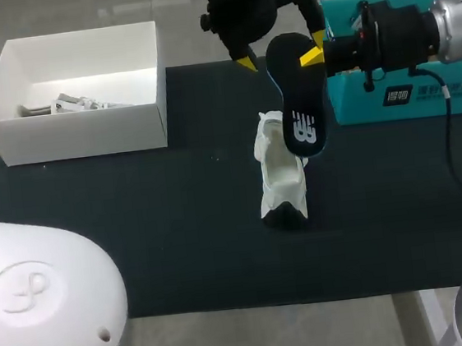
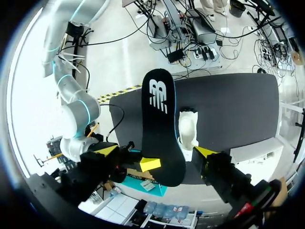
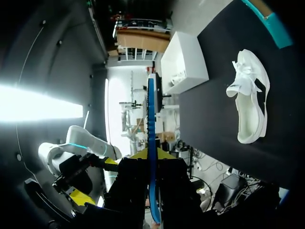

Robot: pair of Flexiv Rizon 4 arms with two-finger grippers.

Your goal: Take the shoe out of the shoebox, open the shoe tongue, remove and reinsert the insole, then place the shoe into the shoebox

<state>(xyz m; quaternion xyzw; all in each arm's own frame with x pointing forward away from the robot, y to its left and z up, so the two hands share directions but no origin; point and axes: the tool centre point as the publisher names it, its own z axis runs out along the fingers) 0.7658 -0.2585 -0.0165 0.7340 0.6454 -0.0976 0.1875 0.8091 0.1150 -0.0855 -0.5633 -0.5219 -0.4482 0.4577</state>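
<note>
1. Right gripper (image 3: 151, 153): closed on the fore end of the insole (image 1: 299, 100), 1 yellow tip pressed to each flat face. From its own wrist view the insole shows edge-on, a thin blue line running straight out between the 2 fingers. The right arm enters from the right, level above the teal box (image 1: 404, 93).

2. Left gripper (image 2: 156, 151): fingers spread wide and holding nothing. Its 2 yellow tips stand to either side of the insole's fore end without touching it, just beside the right gripper.

3. Insole: black, with a white logo and a blue edge. It is held in the air over the mat (image 1: 138, 232), logo face up. In the head view its heel end overlaps the laced end of the shoe (image 1: 282, 176); contact cannot be told.

4. Shoe: white, out of the box, resting on its sole near the middle of the mat, opening upward.

5. Shoebox (image 1: 78, 131): white and lidless, at the far left corner of the mat, well apart from the shoe. A pale item (image 1: 75, 104), too small to identify, lies inside.
</note>
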